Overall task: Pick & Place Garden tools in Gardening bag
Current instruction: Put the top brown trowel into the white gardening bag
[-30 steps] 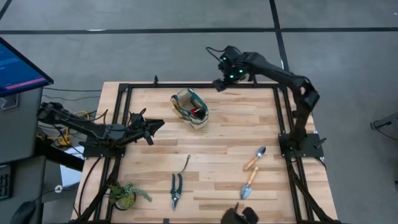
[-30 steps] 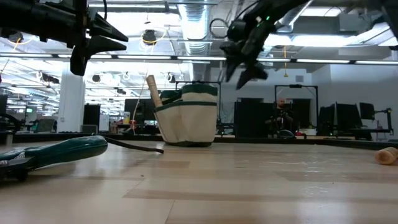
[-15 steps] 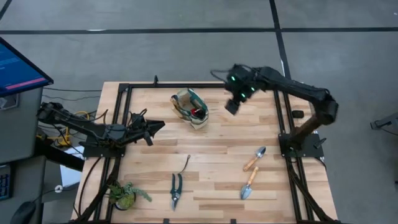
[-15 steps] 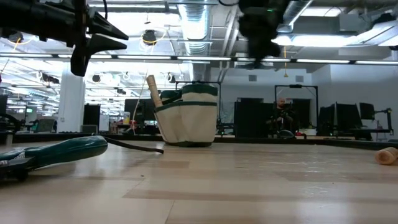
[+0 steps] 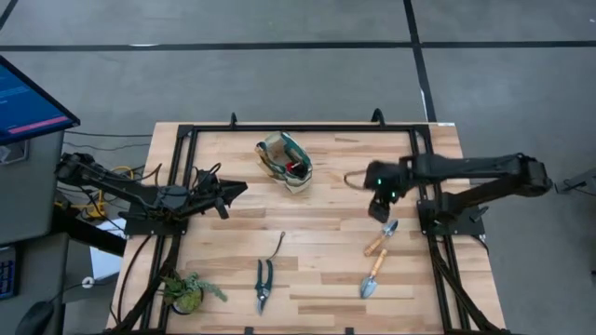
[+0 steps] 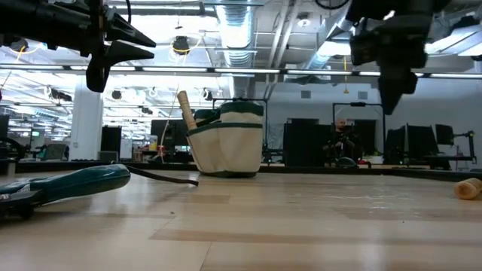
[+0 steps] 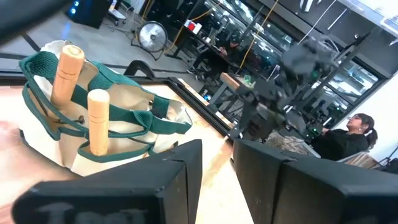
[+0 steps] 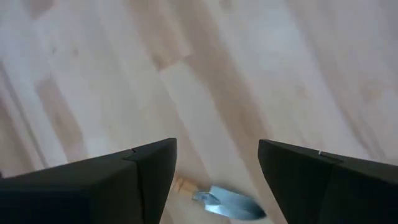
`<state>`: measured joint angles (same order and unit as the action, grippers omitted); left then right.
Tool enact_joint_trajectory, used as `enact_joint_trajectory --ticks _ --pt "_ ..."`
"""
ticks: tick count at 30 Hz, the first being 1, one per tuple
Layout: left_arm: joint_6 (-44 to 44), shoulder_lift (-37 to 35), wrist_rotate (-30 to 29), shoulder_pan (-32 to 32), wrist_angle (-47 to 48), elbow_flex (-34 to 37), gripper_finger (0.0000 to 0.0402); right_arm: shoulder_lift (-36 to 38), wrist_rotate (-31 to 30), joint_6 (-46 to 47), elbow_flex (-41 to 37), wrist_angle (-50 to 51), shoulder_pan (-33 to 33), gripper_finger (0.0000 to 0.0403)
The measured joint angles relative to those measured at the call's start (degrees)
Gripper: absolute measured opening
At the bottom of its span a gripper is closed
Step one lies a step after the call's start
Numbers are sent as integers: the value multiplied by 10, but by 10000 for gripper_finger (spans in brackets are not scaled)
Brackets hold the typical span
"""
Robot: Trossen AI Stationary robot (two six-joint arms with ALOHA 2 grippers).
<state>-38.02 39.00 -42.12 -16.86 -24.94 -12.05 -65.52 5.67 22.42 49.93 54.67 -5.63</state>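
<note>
- Landmark for all positions: the gardening bag (image 5: 285, 161), a cream tote with green trim standing upright toward the table's far edge.
- Two wooden handles (image 7: 97, 118) stand upright out of the bag, so some tools appear already stowed, blade down.
- Right gripper (image 5: 380, 207) hangs above the table to the right of the bag and nearer the front edge, just above the upper trowel (image 5: 382, 236). Its fingers stand apart and empty; the wrist view shows the trowel's silver blade (image 8: 230, 202) between them, well below. In my judgement the spread is set ready to straddle that tool.
- Upper trowel: lies flat, long axis diagonal, blade pointing toward the far-right, wooden handle toward the front.
- Lower trowel (image 5: 372, 273): lies nearer the front edge, close to the first, blade toward the front, handle pointing away.
- Pruning shears (image 5: 264, 284): lie in front of the bag, long axis running roughly front to back.
- Shears' strap (image 5: 277, 247): runs from their handles toward the bag, slightly diagonal.
- Left gripper (image 5: 235, 189) waits left of the bag, aimed toward it, fingers narrowly parted and holding nothing.
</note>
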Motion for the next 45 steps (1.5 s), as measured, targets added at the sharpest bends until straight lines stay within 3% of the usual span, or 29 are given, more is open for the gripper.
enact_joint_trajectory --ticks 3,10,17,26,28,32,35,45 --pt "0 0 0 0 0 0 80 -11 -14 22 -16 0 38 219" --pt "-48 0 -3 0 0 0 80 -27 -103 237 -29 36 59 219" --pt "-102 0 -57 1 0 0 80 6 -86 369 -59 58 57 219" --pt "-120 1 -70 8 0 0 80 60 -85 575 -130 59 124 219" --pt "-120 1 -70 13 0 0 80 60 -87 525 -141 33 145 219" --pt "-119 1 -70 22 0 0 80 59 -83 291 -147 -90 196 219" --pt "-117 1 -70 28 0 0 80 53 -83 168 -138 -144 212 219" --pt "-104 1 -70 30 0 0 80 -68 -3 -28 -134 -136 237 219"
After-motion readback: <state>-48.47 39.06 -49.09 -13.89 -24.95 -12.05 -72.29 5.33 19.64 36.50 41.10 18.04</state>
